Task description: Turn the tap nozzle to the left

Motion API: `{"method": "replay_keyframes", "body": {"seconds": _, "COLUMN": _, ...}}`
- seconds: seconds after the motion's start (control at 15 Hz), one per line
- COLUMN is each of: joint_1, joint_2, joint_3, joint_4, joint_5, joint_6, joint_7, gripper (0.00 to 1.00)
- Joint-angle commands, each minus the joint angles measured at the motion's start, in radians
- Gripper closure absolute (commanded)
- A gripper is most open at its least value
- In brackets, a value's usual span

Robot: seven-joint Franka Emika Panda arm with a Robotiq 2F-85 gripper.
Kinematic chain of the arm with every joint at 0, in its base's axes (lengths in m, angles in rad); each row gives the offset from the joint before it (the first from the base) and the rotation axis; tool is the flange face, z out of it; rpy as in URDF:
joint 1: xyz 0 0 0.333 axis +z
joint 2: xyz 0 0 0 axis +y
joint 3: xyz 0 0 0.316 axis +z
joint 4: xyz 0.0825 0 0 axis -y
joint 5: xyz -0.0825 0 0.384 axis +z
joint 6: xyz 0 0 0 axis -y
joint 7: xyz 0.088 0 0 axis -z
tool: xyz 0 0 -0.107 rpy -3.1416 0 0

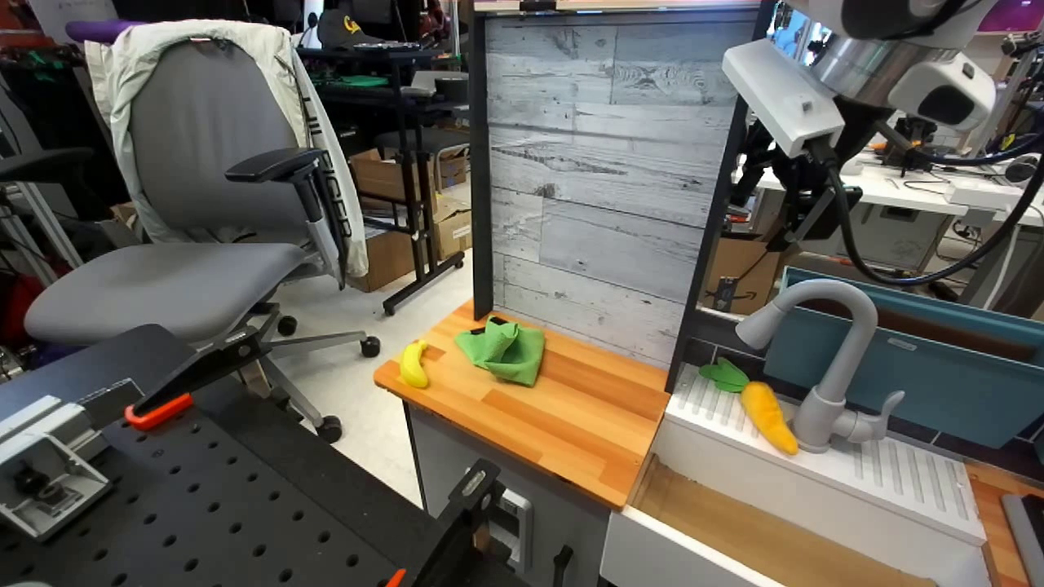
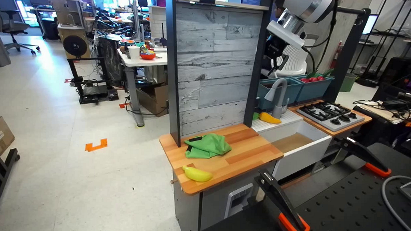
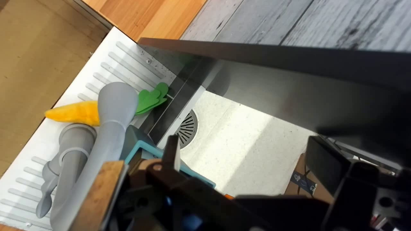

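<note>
The tap nozzle, a light grey hooked spout, arches up from its base on the white sink's ribbed ledge (image 1: 913, 477). It shows in both exterior views (image 1: 855, 350) (image 2: 282, 94) and in the wrist view (image 3: 110, 138). Its flared end points toward the tall panel's side, above the orange carrot-like toy (image 1: 767, 416) with green leaves. A small grey handle (image 1: 873, 424) sticks out at the base. My gripper (image 3: 245, 144) is open and empty, its fingers wide apart. It hangs above and behind the tap in both exterior views (image 1: 758, 216) (image 2: 278, 65), apart from the spout.
A tall grey wood-look panel (image 1: 595, 163) with a dark post stands beside the gripper. A teal planter box (image 1: 922, 367) hangs behind the tap. A green cloth (image 1: 510, 355) and yellow banana (image 1: 414, 364) lie on the wooden counter. A toy stove (image 2: 332, 114) adjoins the sink.
</note>
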Motion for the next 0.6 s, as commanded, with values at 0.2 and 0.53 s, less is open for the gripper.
{"method": "replay_keyframes", "body": {"seconds": 0.2, "joint_1": -0.024, "joint_2": -0.097, "joint_3": 0.031, "joint_4": -0.169, "joint_5": 0.029, "joint_6": 0.056, "joint_7": -0.047, "gripper": 0.0}}
{"method": "replay_keyframes", "body": {"seconds": 0.53, "joint_1": -0.047, "joint_2": -0.192, "joint_3": 0.023, "joint_4": -0.336, "joint_5": 0.057, "joint_6": 0.124, "joint_7": -0.102, "gripper": 0.0}}
